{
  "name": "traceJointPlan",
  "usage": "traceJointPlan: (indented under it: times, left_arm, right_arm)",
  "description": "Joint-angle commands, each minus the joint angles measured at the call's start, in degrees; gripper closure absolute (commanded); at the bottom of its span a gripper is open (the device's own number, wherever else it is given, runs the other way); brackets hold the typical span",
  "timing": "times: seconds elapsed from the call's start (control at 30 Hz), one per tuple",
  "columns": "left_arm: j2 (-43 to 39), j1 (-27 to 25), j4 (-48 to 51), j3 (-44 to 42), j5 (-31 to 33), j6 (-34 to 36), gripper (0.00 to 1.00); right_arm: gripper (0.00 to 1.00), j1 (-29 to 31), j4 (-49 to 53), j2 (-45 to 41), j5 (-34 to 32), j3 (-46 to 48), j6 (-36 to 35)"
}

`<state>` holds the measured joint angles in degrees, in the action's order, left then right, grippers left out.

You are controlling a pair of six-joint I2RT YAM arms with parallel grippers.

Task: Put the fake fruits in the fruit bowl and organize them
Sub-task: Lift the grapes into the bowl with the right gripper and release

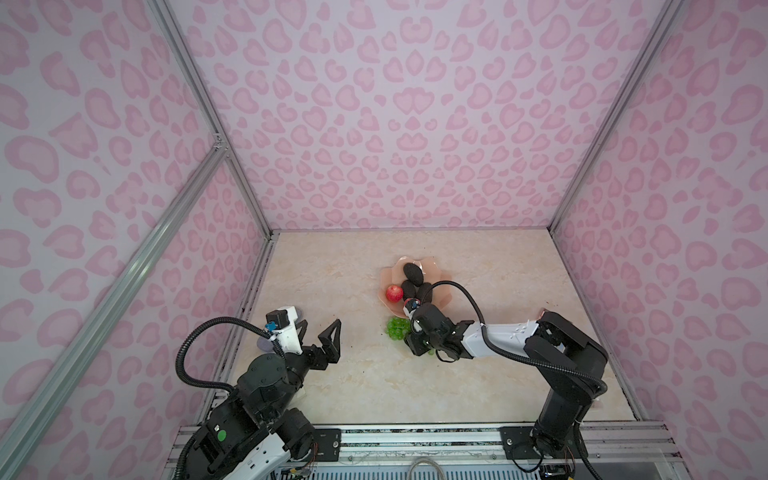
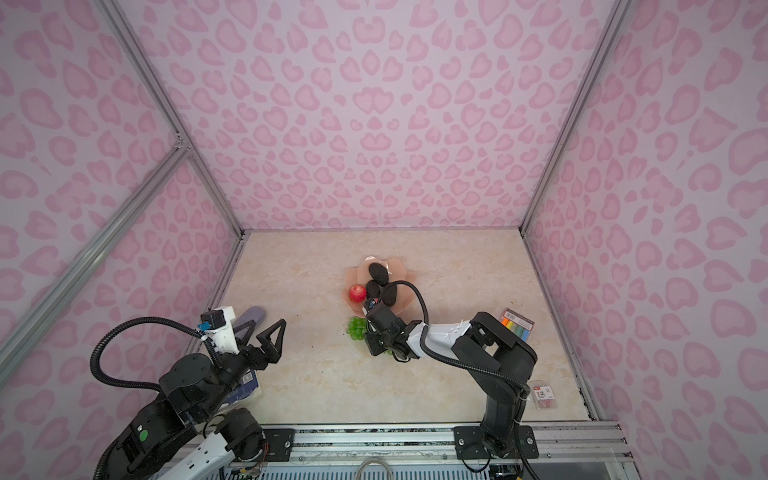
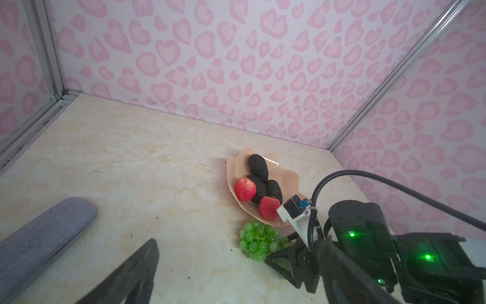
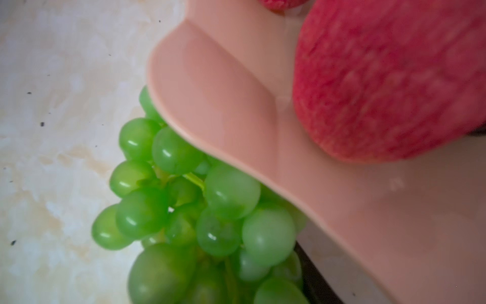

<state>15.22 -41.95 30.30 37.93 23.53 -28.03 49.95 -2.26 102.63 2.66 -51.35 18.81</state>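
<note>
Jaws of the left gripper [image 1: 318, 334] gape wide, empty, at the counter's [image 1: 498, 374] eight o'clock. Two apples [image 3: 245, 189] and three avocados [image 3: 258, 168] sit in the fruit bowl [image 1: 436, 272]. Only the grapes [image 1: 397, 328] lie outside, against its six o'clock rim. The right gripper [image 3: 285, 248] is on them; I cannot tell whether it grips.

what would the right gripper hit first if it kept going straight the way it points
The grapes. The right gripper points at the bunch, which lies by the bowl rim. Part of it seems to sit between the jaws, but depth is unclear.
</note>
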Motion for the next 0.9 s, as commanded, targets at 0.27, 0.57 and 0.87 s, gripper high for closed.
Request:
traceJointPlan:
  times: [0.27,0.57,0.87]
  left_arm:
    - [-0.68,0.04,0.29,-0.16,0.65,-0.27,0.05]
    - [-0.94,0.08,0.37,0.25,0.64,-0.09,0.05]
    - [-1.09,0.08,-0.07,0.27,0.06,-0.36,0.05]
  right_arm:
    - [0.78,6.13,3.81,-2.21,-3.5,-1.54,-3.25]
    - [0.8,7.53,8.86,-11.36,-0.08,-4.15,-1.4]
    - [0.78,-3.48,12.56,-18.58,2.96,-10.91,0.58]
